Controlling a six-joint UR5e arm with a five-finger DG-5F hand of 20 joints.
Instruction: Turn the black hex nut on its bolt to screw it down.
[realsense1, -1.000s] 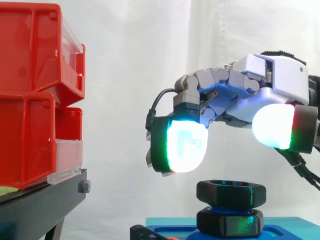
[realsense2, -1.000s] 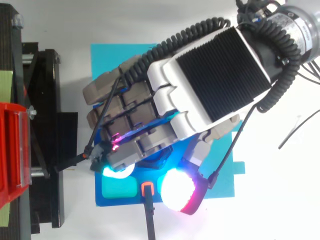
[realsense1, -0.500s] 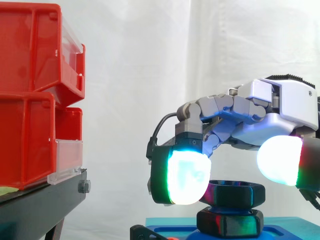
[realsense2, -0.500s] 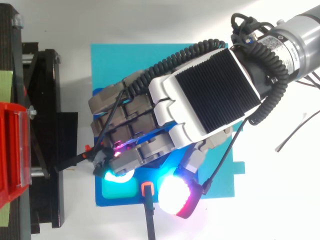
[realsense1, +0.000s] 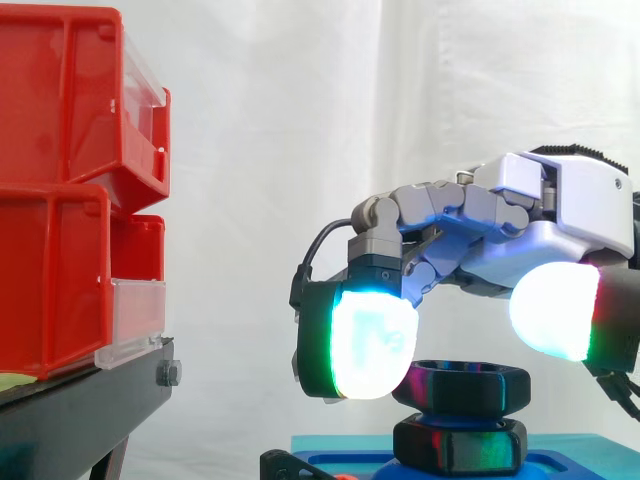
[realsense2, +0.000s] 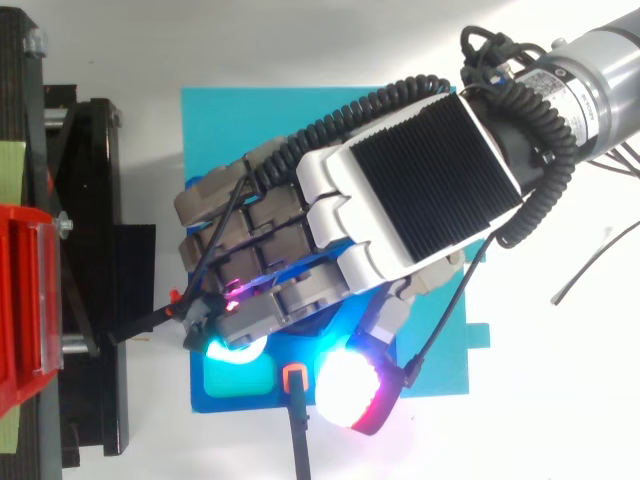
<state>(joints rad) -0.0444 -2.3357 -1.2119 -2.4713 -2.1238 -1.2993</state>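
Observation:
The black hex nut (realsense1: 462, 388) sits on a blue bolt over a second black hex piece (realsense1: 460, 446), on a blue fixture on a teal plate (realsense2: 250, 120). My hand (realsense1: 560, 200) hovers just over the nut with its fingers curled downward. One glowing white-cyan fingertip (realsense1: 370, 335) hangs at the nut's upper left edge, in front of it. The white thumb pad (realsense1: 550, 310) stays above the nut's right side, apart from it. Nothing is held. From above, the hand (realsense2: 410, 180) hides the nut.
Red bins (realsense1: 70, 190) on a black stand (realsense1: 80, 410) rise at the left, close to the plate's edge. A black piece with an orange tip (realsense2: 294, 378) sticks out at the fixture's front. White table lies to the right.
The hand came down over the nut, then lifted slightly in the last half second. Its curl looks the same. The nut has not visibly moved.

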